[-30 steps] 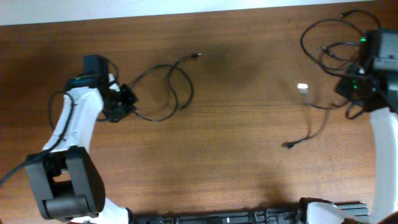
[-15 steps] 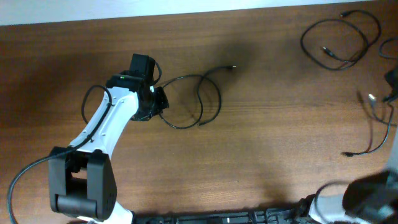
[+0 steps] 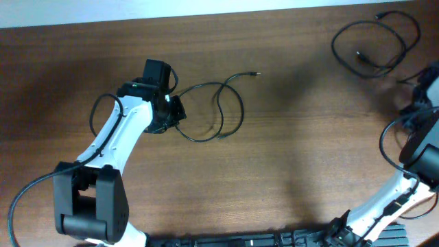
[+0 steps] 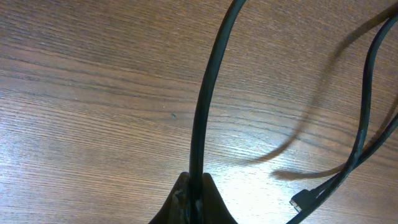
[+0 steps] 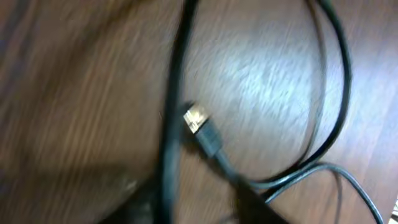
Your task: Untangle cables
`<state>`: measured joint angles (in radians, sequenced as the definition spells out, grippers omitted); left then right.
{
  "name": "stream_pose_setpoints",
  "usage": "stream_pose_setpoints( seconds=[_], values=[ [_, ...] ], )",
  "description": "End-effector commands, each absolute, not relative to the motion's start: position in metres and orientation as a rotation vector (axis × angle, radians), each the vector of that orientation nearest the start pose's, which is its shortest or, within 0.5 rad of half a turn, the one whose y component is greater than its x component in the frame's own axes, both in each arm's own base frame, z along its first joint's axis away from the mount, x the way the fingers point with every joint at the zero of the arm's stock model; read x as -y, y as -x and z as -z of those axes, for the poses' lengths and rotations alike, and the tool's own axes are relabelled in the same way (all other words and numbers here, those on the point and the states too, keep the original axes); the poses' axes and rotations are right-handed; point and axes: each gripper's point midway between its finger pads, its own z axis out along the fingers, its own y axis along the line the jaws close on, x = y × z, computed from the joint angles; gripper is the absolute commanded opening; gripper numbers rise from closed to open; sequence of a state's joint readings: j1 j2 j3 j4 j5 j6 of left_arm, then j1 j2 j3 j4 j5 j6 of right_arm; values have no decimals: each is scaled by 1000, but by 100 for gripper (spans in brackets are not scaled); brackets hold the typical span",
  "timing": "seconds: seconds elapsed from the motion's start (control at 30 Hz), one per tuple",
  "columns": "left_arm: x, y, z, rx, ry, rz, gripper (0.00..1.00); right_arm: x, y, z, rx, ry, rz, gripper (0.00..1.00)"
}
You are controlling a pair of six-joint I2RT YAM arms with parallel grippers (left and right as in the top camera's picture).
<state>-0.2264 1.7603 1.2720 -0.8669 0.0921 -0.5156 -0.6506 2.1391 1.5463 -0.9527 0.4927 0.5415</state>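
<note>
My left gripper (image 3: 171, 113) is shut on a thin black cable (image 3: 241, 113), which loops to its right on the wooden table and ends in a free tip (image 3: 257, 73). In the left wrist view the jaws (image 4: 196, 196) pinch this cable (image 4: 208, 93), and a plug end (image 4: 303, 200) lies nearby. A second cable (image 3: 333, 46) lies in loose loops at the back right. My right gripper (image 3: 418, 103) is at the right edge. In the blurred right wrist view a black cable (image 5: 169, 124) runs into its jaws (image 5: 186, 208), beside a metal-tipped plug (image 5: 199, 118).
The table's far edge meets a white surface (image 3: 206, 7) along the top. The left arm's own thick wire (image 3: 96, 116) bows out to its left. The right arm's base and link (image 3: 384, 206) rise from the front right corner.
Over the last second the left gripper dragged its cable rightward, then held still. The right arm swung out past the right edge with a cable and is now back in view there.
</note>
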Motion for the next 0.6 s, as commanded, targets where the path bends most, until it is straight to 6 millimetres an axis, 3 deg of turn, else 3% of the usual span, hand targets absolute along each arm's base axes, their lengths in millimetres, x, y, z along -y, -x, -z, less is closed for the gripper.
stream_pose_setpoints(
  seconds=[0.0,0.03,0.1,0.23,0.3,0.37,0.43,0.57],
  values=[
    [97,-357,-77,-2917,384,230,0,330,-270,-36,-2489,-1712,781,83],
    [97,-357,-77,-2916,385,230,0,330,-272,-39,-2493,-1721,746,94],
    [97,-357,-77,-2916,385,230,0,323,-282,-52,-2515,-1737,612,99],
    [97,-357,-77,-2916,384,229,0,322,-285,-102,-2476,-1760,571,99],
    [97,-358,-77,-2914,384,230,0,316,-287,-140,-2422,-1738,515,99],
    [97,-360,-77,-2905,382,235,0,303,-280,-178,-2370,-1713,469,99],
    [98,-363,-78,-2895,380,240,0,276,-270,-214,-2342,-1686,338,99],
    [99,-367,-79,-2878,377,248,0,247,-232,-258,-2237,-1706,336,99]
  ],
)
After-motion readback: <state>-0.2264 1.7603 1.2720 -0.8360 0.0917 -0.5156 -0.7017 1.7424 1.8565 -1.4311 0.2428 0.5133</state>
